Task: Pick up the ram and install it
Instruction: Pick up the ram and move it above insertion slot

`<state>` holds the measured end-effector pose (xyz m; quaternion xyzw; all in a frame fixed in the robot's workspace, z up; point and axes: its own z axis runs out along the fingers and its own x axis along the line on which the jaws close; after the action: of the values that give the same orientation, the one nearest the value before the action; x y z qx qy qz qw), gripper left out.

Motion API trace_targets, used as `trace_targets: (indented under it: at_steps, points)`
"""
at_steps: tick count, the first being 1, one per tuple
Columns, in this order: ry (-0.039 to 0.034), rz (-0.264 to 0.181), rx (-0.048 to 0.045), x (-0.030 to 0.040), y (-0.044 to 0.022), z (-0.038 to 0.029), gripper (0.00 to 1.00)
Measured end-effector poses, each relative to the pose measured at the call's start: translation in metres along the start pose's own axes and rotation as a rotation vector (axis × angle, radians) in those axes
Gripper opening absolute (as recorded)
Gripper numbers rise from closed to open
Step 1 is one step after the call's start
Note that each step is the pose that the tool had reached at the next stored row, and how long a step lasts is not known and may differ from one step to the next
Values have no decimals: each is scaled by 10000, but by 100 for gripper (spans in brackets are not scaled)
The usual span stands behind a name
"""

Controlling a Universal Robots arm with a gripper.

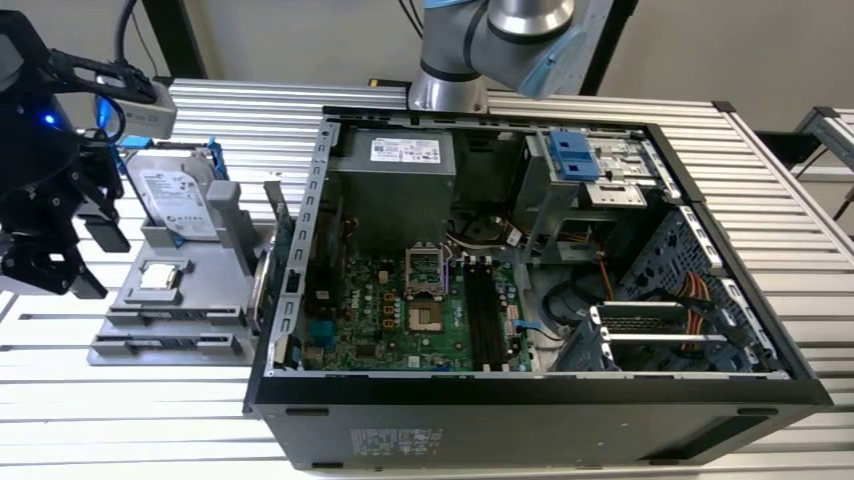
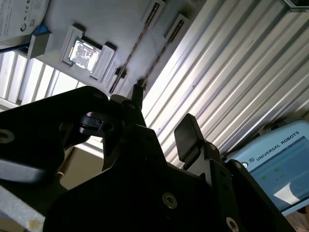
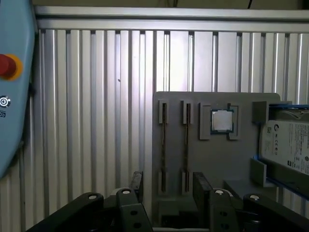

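Observation:
Two ram sticks stand on edge in the slots of a grey tray (image 3: 241, 159). In both wrist views they look like thin dark lines, one ram stick (image 3: 163, 145) (image 2: 136, 48) beside the other ram stick (image 3: 186, 145) (image 2: 161, 48). My black gripper (image 3: 169, 186) (image 2: 161, 118) hangs open above the tray's ram end, well clear of the sticks, with nothing between its fingers (image 3: 200, 186). In the exterior view the gripper (image 1: 91, 262) is at the far left, over the tray's outer edge. The open computer case (image 1: 300, 300) lies on the exterior view's right, its empty memory slots (image 1: 483, 320) on the green board.
On the same tray sit a square silver processor (image 3: 221, 120) (image 1: 160, 276) and a hard drive in a blue frame (image 3: 287, 142) (image 1: 171, 200). A blue teach pendant (image 3: 12, 96) (image 2: 275, 169) lies on the ribbed metal table (image 1: 80, 420). The arm's base (image 1: 447, 90) stands behind the case.

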<state>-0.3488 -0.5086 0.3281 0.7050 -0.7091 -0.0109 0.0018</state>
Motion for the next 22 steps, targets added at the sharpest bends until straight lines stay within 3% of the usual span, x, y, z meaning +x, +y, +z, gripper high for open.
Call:
trace_targets:
  at_steps: [22]
  points:
    - [135, 2, 1, 2, -3, 154, 100]
